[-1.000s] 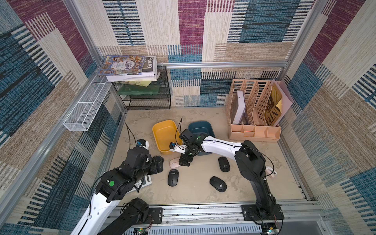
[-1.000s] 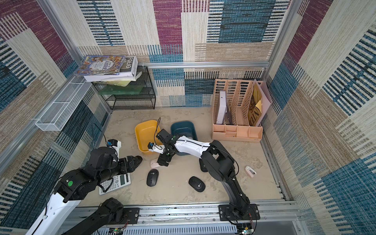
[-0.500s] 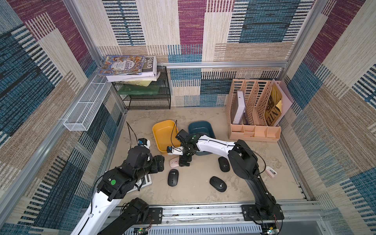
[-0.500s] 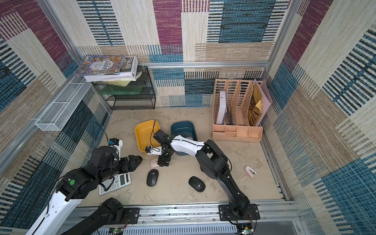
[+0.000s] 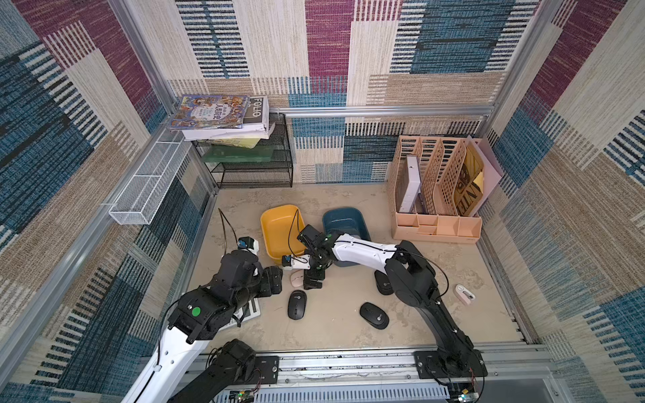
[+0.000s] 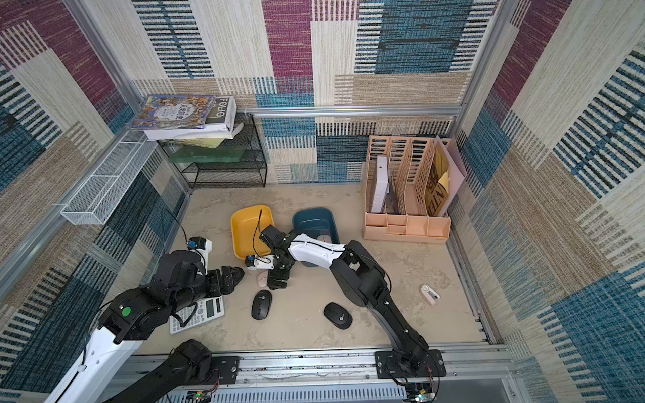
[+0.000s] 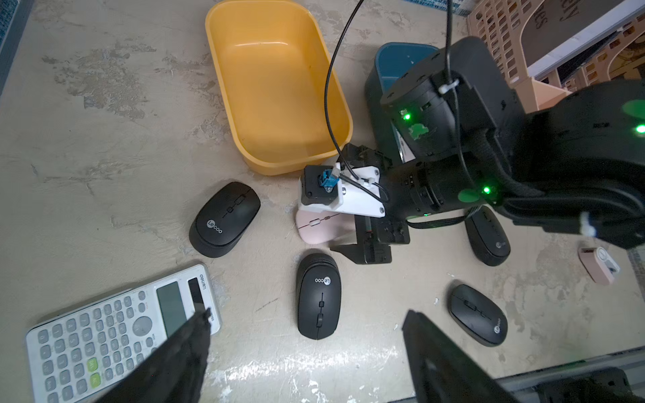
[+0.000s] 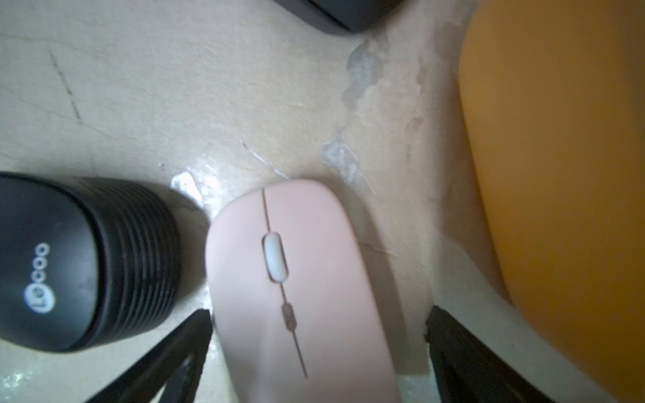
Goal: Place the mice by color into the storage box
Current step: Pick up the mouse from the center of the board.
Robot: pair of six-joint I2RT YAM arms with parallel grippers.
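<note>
Currently right gripper (image 8: 318,322) spread wide, pink mouse (image 8: 296,251) lying between its jaws, left gripper (image 7: 306,315) likewise apart, empty.

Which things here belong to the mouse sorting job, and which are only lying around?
Job: four black oval plastic mice; flat pale pink plastic mouse; yellow plastic tub; dark blue plastic tub.
Lying about: white keypad calculator; small pinkish-white gadget; peach slotted file organiser; stacked books; black wire rack.

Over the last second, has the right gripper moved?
Yes. The right gripper has slid slightly from the yellow bin toward the front rail, jaws open astride the pink mouse.
</note>
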